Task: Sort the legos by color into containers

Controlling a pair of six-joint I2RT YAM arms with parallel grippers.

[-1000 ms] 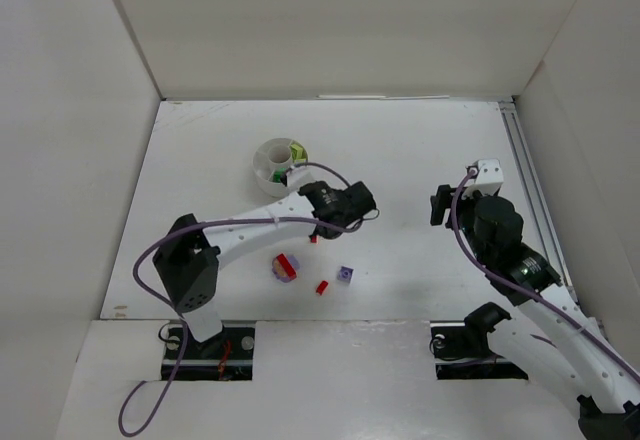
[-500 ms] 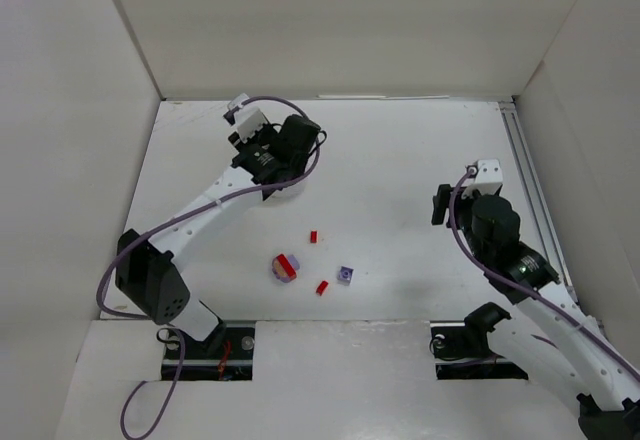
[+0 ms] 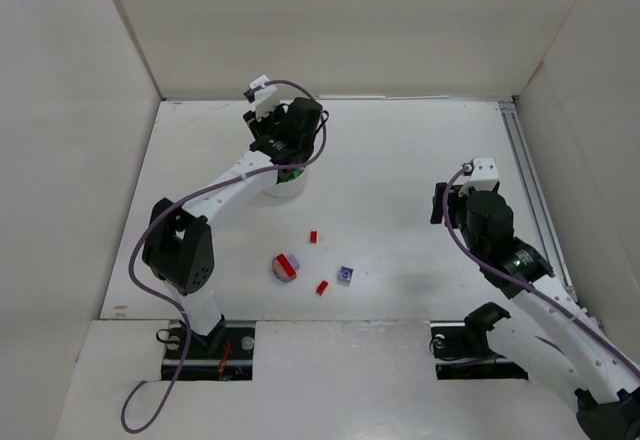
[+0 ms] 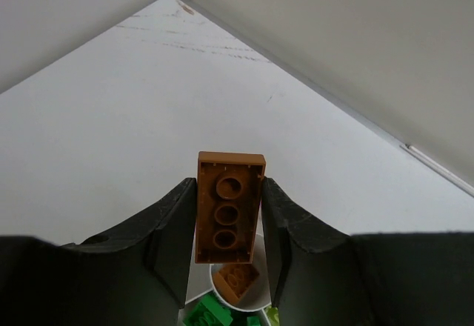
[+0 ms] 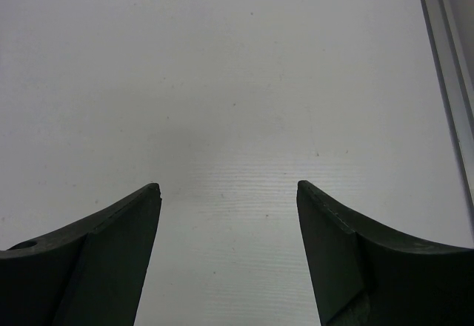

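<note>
While left fingers (image 4: 169, 231) clamp orange-brown lego (image 4: 228, 216) above tub (image 3: 279, 189), right fingers (image 5: 111, 246) gape, white table (image 3: 400, 160) and walls (image 3: 340, 30)

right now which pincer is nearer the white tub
Left. The left pincer hangs just above the white tub, gripping an orange-brown brick. The right pincer stands open, far off to the tub's right.

top view: fixed high behind the arm bases, looking down on the whole tabletop (image 3: 420, 150). left wrist view: close, out past the left gripper (image 4: 229, 185) toward the far corner, just over the tub (image 4: 238, 301), which the top view shares. right wrist view: close, past the right gripper (image 5: 228, 187), down onto tabletop.
</note>
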